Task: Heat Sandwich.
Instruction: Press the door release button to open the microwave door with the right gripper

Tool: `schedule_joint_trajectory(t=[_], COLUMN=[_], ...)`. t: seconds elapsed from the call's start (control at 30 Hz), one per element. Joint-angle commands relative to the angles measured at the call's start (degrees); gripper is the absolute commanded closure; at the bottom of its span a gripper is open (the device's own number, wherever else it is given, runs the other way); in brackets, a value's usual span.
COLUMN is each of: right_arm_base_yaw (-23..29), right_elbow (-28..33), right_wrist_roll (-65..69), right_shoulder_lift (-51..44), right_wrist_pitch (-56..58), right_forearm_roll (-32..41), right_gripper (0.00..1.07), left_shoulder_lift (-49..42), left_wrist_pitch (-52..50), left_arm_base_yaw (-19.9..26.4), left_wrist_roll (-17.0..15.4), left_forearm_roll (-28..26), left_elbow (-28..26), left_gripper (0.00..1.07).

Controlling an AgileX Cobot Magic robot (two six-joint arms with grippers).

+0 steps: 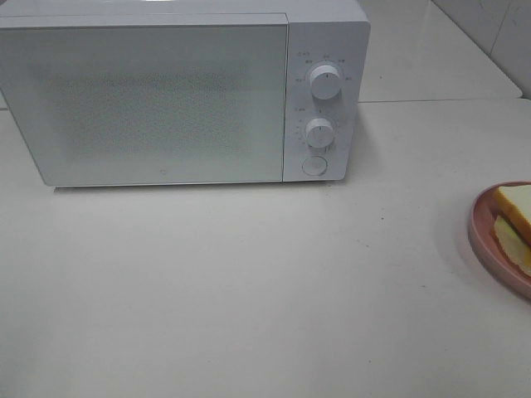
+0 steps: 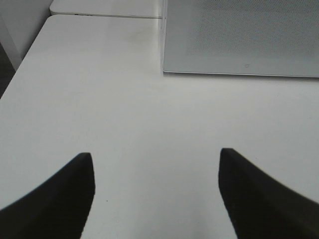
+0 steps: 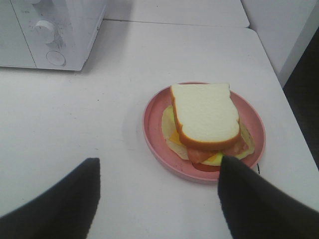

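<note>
**Heat Sandwich: opening stage, oven closed, both arms free**

The microwave stands at the back of the white table with its door shut. Two knobs and a round button sit on its right-hand panel. The sandwich lies on a pink plate at the right side of the table, well apart from the microwave, and is cut off by the edge of the high view. The right gripper hovers just short of the plate, fingers spread wide and empty. The left gripper is likewise spread and empty, over bare table facing the lower left corner of the door. Neither arm appears in the high view.

Judged from this layout, no step is yet done. The door must be opened first. No handle is visible, so the round button is probably the release. Only then can the plate be carried in, lifted level by its rim.
</note>
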Motion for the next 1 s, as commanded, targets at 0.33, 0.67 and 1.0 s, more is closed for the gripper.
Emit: schedule_joint_trajectory(t=[0.33, 0.67, 1.0], right_arm_base_yaw=[0.00, 0.00, 0.00], right_elbow=[0.11, 0.11, 0.11], right_wrist_roll=[-0.11, 0.00, 0.00], right_shoulder_lift=[-1.32, -1.32, -1.32], right_wrist_pitch=[0.00, 0.00, 0.00], right_forearm_roll=[-0.11, -0.11, -0.11], right_gripper=[0.42, 0.42, 0.42], left_shoulder_lift=[-1.32, -1.32, -1.32], left_wrist_pitch=[0.29, 0.29, 0.29], left_arm_base_yaw=[-0.40, -0.40, -0.40], left_wrist_roll=[0.00, 0.00, 0.00], left_forearm_roll=[-0.11, -0.11, -0.11], left_elbow=[0.06, 0.06, 0.06], left_gripper=[0.39, 0.39, 0.39])
